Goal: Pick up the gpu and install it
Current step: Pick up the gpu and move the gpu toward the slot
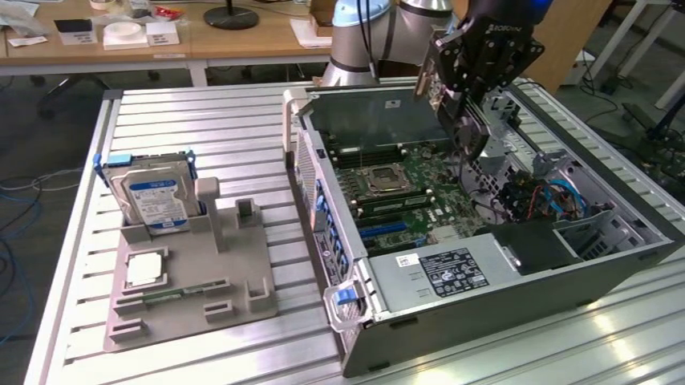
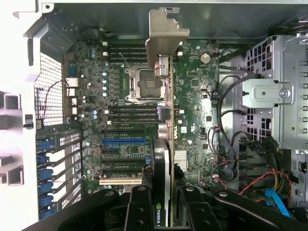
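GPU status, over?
Copy: gripper shut on gpu. Card edge-on above motherboard, not yet seated. No obstruction seen beneath it.

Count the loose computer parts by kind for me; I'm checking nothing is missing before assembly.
Hard drive, in the grey stand: 1
Square silver chip, on the stand: 1
Memory stick, in the stand: 1
gpu, in the gripper: 1
Total: 4
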You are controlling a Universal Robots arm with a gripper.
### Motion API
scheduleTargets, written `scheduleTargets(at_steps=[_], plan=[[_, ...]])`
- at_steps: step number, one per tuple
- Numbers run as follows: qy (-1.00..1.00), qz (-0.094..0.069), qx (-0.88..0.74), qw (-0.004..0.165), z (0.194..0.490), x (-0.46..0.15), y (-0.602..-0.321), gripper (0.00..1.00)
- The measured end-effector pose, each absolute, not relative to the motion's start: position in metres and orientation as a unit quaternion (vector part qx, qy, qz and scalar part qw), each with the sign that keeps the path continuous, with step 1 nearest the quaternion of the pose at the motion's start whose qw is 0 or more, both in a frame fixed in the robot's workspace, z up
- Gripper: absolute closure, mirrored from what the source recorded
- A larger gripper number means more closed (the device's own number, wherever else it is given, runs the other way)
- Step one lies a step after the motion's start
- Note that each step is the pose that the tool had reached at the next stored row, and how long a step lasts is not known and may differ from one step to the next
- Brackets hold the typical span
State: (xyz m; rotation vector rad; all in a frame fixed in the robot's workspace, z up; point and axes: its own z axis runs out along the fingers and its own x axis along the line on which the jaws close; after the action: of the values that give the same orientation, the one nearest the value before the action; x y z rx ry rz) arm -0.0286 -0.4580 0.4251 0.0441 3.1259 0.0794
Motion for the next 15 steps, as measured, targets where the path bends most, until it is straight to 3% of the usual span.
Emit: scheduleTargets(at_steps=[15], plan=[[1.000, 0.025, 0.014, 0.007, 0.4239, -0.0227, -0.4523, 0.73]])
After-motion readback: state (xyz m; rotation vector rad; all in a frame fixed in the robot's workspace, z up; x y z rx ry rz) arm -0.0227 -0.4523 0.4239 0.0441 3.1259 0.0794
